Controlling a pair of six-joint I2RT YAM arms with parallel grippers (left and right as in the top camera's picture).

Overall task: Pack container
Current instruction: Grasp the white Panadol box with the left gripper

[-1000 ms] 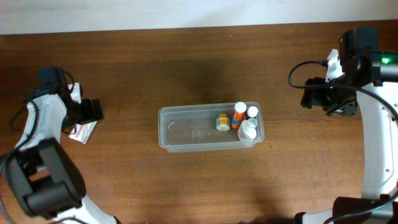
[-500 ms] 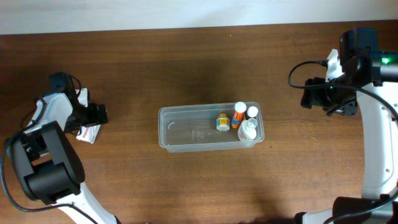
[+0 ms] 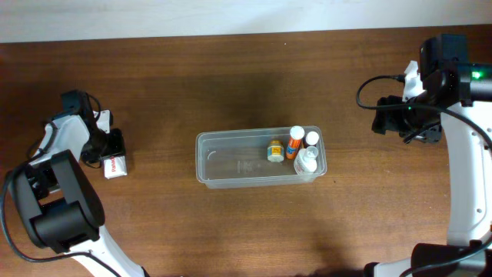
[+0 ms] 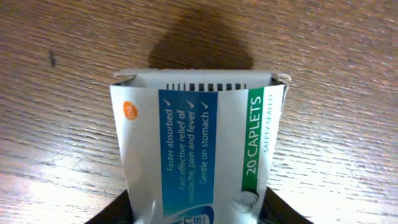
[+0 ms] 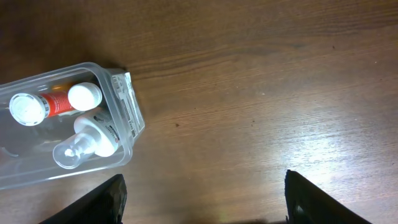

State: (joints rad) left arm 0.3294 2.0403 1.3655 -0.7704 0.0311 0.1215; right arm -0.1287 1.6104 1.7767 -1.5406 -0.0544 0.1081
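Now the left gripper (image 4: 196,216), clenched on the white, blue and green cardboard caplet box (image 4: 196,143), has swung it from tilted to square, likely lined up for packing. The clear, shallow plastic tub (image 3: 206,161) lies well apart, between the arms. Small capped bottles (image 3: 311,138) crowd the end nearer the right arm, and the rest is bare. Beyond, the right gripper (image 5: 204,190) hangs released, empty.

The left arm (image 3: 71,127) has swung round over the last second. Its head pointed down at the table (image 3: 231,85) before and still does. The caplet box (image 3: 115,166) has come with it: it lay tilted a second ago, and now sits squarer and slightly nearer the middle, its end between the left fingers (image 4: 283,214).
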